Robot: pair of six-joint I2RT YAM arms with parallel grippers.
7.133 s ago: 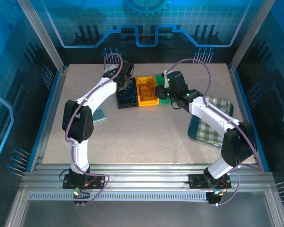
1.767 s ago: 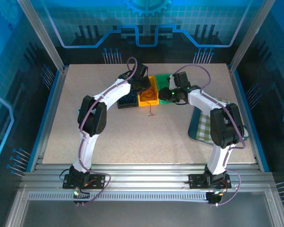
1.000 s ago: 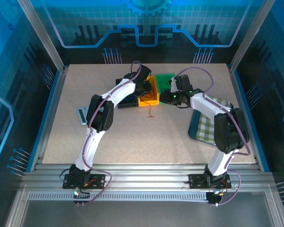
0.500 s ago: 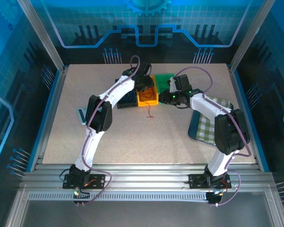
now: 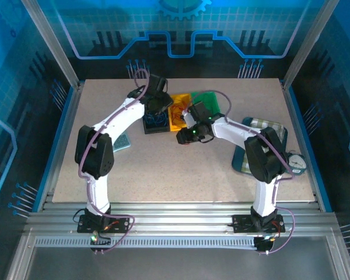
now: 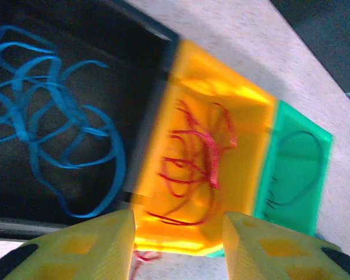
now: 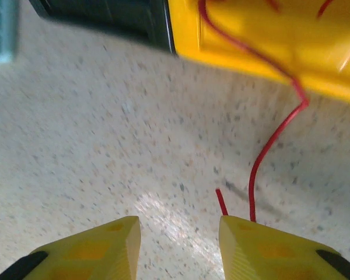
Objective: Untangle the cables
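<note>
- Top external view: the left gripper [image 5: 157,108] hangs over the open black rectangular plastic bin [image 5: 147,129] at the far middle of the speckled beige table [image 5: 163,169].
- Touching that bin's right side is a yellow plastic bin [image 5: 181,123], and a translucent green plastic bin [image 5: 209,100] sits just beyond that.
- The right gripper [image 5: 184,138] is low over the table, just in front of the yellow bin's near wall.
- A small flat teal card [image 5: 122,142] lies on the table left of the black bin.
- Left wrist view: the left claw's yellow fingers [image 6: 87,245] stand apart with nothing between them.
- A loopy thin blue cable [image 6: 120,166] lies in the black bin.
- A tangled thin red cable [image 6: 198,154] lies in the yellow bin.
- A thin dark cable [image 6: 303,133] curves in the green bin.
- Right wrist view: the right claw's jaws are moderately spread, with bare table showing between them and nothing gripped.
- One strand of the red cable runs out over the yellow bin's wall and down onto the table.
- It reaches the tip of the right-hand finger [image 7: 268,245], and I cannot tell whether it touches.
- A short red end lies just beside that finger.
</note>
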